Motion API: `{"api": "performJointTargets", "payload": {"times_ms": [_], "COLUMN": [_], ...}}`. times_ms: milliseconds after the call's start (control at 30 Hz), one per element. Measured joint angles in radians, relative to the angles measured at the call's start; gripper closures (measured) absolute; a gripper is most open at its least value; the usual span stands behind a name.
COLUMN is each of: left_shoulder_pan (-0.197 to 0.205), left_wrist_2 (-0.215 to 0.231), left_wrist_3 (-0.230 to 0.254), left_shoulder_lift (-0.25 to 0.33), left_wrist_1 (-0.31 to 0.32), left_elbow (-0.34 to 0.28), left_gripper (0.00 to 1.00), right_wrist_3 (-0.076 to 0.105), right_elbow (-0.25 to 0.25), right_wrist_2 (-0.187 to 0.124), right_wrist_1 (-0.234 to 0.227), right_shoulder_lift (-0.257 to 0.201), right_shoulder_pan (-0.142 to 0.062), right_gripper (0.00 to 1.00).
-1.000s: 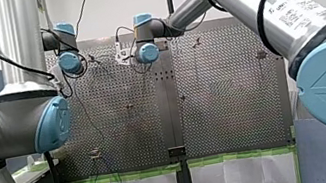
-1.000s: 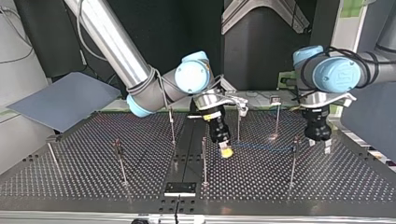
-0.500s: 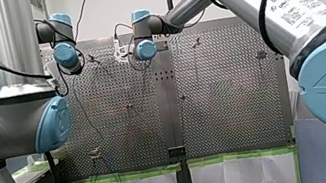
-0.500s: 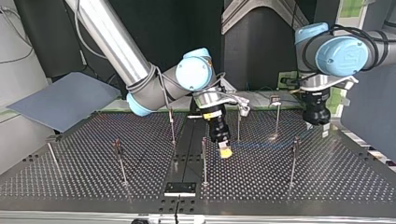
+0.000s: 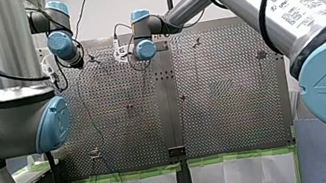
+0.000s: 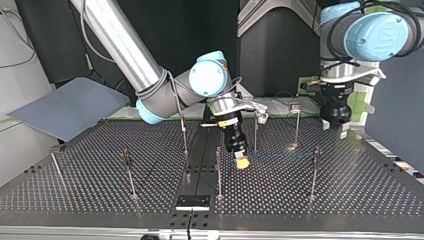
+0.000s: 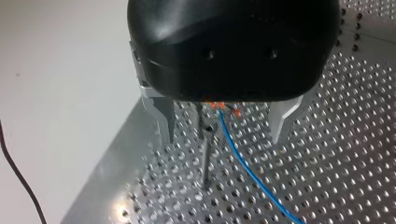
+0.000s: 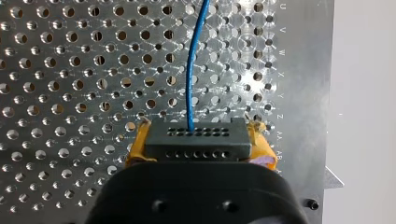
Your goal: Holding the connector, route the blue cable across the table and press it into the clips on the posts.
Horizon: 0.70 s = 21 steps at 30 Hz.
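— Blue: how many lines of that colour?
— One blue cable (image 8: 189,70). It leaves the one dark connector (image 8: 195,140) and runs ahead over the perforated table (image 8: 56,70).
— Who has the connector?
— My right gripper (image 8: 196,133). Its two yellow pads (image 8: 137,145) are clamped on the connector's ends, one at each side. In the top view it hangs low over the table, near the middle.
— How many uprights?
— Seven thin posts (image 6: 129,172), counted in the top view. The cable stretches from the right gripper towards the rightmost post (image 6: 314,170) there.
— And the other arm?
— My left gripper (image 7: 223,140) is held above the table at the top view's right. Its two metal fingers (image 7: 163,116) stand wide apart with nothing gripped. One of the posts and the cable lie below, between them.
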Motion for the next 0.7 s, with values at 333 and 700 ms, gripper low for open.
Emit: {"api": "performJointTargets", "payload": {"times_ms": [333, 700], "left_shoulder_pan": [-0.016, -0.053], "left_wrist_2": [0.084, 0.14], "left_wrist_3": [0.069, 0.175], "left_shoulder_lift": [0.037, -0.024], "left_wrist_1": [-0.047, -0.025], "left_elbow": [0.0, 0.012], "left_gripper": [0.0, 0.0], "right_wrist_3": [0.004, 0.004], "right_elbow": [0.0, 0.0], "right_wrist_2": [0.0, 0.0], "right_wrist_1": [0.0, 0.0], "right_shoulder_lift": [0.0, 0.0], "right_shoulder_pan": [0.0, 0.0], "right_gripper": [1.0, 1.0]}}
